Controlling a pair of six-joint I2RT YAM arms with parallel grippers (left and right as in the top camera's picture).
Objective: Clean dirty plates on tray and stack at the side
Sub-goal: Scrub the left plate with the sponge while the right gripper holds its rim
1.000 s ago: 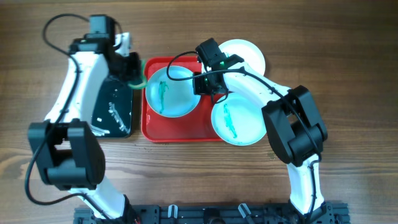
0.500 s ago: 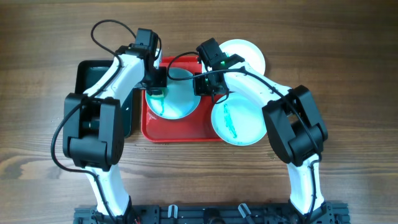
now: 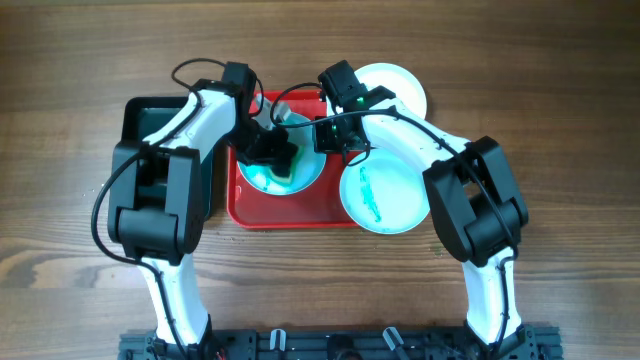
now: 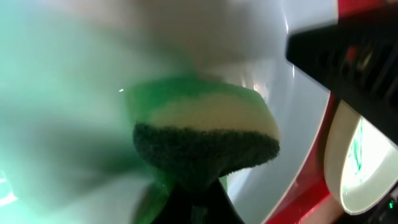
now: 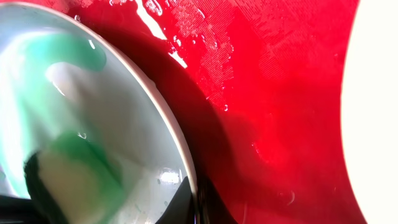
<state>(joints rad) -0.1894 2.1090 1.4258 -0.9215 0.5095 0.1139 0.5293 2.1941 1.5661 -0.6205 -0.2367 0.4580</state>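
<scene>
Two grippers (image 3: 283, 158) (image 3: 327, 136) low at one plate (image 3: 254, 177)

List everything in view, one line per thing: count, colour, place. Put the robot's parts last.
tray plate: one, pale aqua with green smearing, on the red tray's left half.
smeared plate: one, pale aqua with a teal streak, at the red tray's right edge.
white plate: one, plain white, on the table behind the tray's right corner.
red tray: one, red, table centre.
black tray: one, black, left of the red tray.
sponge: one, green and yellow with a dark face, pressed on the tray plate.
table: one, brown wood.
left gripper: holding the sponge.
right gripper: pinching the tray plate's right rim.
</scene>
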